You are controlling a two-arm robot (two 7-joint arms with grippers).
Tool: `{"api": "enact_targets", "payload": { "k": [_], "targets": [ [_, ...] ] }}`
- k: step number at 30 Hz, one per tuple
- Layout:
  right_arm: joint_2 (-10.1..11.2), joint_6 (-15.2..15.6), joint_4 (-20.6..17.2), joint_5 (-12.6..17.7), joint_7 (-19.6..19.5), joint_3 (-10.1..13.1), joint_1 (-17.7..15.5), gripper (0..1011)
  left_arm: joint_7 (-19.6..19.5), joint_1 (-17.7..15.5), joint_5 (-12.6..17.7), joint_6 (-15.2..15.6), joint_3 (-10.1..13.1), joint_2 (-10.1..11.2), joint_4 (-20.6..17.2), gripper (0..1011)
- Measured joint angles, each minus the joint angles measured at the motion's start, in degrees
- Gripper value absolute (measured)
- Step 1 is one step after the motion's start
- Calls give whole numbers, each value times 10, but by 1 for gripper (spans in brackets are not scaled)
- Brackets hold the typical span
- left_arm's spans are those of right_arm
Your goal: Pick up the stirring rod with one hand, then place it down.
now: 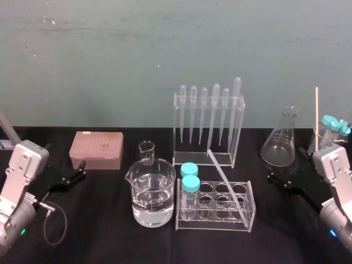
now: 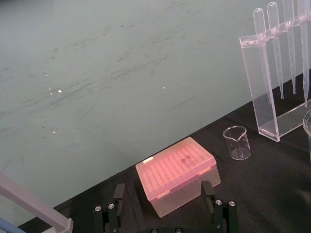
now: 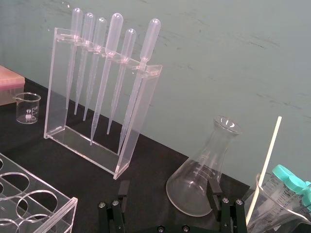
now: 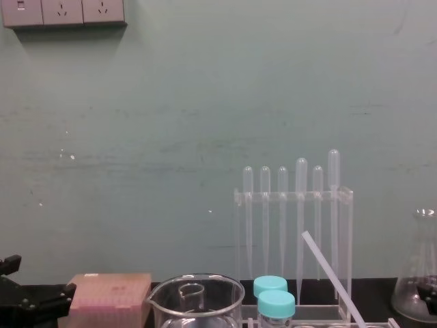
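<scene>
Black cloth covers the counter [image 1: 110,231]. Nearest the robot stand a clear rack [image 1: 242,219] and, just left of it, a big beaker [image 1: 150,198] partly full of clear liquid. Two teal-capped vials [image 1: 190,177] sit in the rack's left cells. The rod [image 1: 225,179] leans in the rack. Its lower end is down in a near cell toward the right, and it slants up toward the far left. Its upper end reaches past the rack's far edge, close to the foot of the stand [image 1: 208,158]. Whether it touches the stand I cannot tell.

At the counter's left side the left gripper [image 2: 163,189] hangs with its fingers spread and nothing held, facing the pink box [image 1: 96,149] just beyond it. At the right side the right gripper [image 3: 167,188] is likewise spread and holds nothing, with the flask [image 1: 281,144] just past it. Both are well apart from the rod.

Farther back, a small beaker [image 1: 147,152] stands between the box and the stand. The stand holds six pipettes [image 1: 215,110] hanging tips down in a row. At the far right, beside the flask, a glass [image 1: 322,142] holds teal-capped tubes [image 1: 333,124] and a pale stick [image 1: 317,110] standing nearly upright. A greenish wall [image 1: 165,44] rises behind everything.
</scene>
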Motion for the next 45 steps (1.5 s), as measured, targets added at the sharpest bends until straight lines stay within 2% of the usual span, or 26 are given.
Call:
{"api": "enact_targets", "payload": {
  "k": [40, 45],
  "targets": [
    [0, 0, 0, 0, 0, 0, 0, 1003, 0, 0, 0, 0, 0, 0, 0, 1000],
    [-6, -3, -1, -6, -8, 14, -2, 1003, 0, 0, 0, 0, 0, 0, 0, 1000]
  ]
}}
